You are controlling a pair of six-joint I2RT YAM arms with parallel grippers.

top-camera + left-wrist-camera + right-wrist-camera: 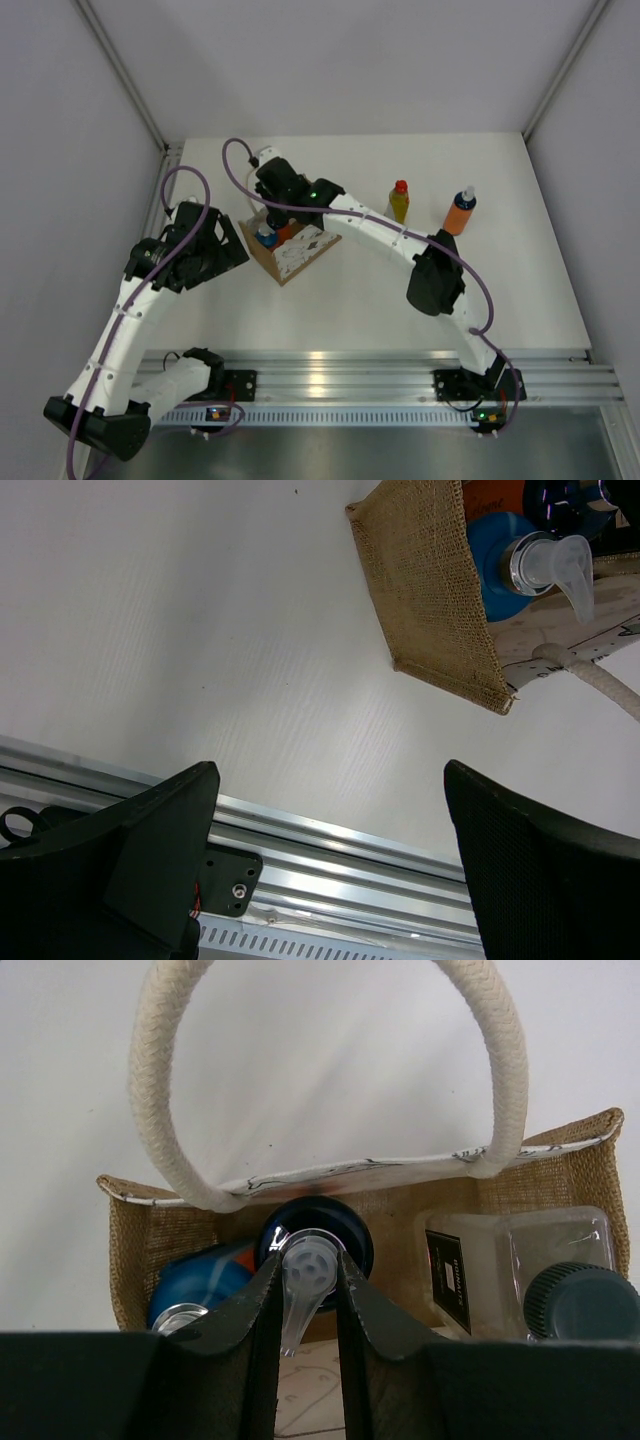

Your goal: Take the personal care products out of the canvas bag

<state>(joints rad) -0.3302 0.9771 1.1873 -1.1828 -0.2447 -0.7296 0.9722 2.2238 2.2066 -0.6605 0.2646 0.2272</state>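
White table (380, 300), grey walls, metal rail (380, 375) along the near edge. Top view: canvas bag (305, 250) stands left of centre on the table. Right gripper (272, 218) reaches down into the bag's open top. Left gripper (232, 250) sits just left of the bag, not touching it. Yellow bottle (399, 203) with a red cap stands upright out on the table to the right of the bag. Orange bottle (460, 213) with a blue top stands upright further right, the two apart from each other.

Left wrist view: fingers (160, 860) spread wide, nothing between them, table and rail below. A bag corner is at upper right, with a blue-topped bottle and its clear nozzle poking out, and a cream handle (600, 685) hangs over the side.

Right wrist view: jaws clenched on the clear nozzle of the dark-blue-topped bottle (335, 1225), which is inside the bag. Second blue-topped bottle (200, 1278) is just left of it, also in the bag. Clear bottle (500, 1260) with a dark grey cap lies at the right end inside the bag. A handle loop arches above.
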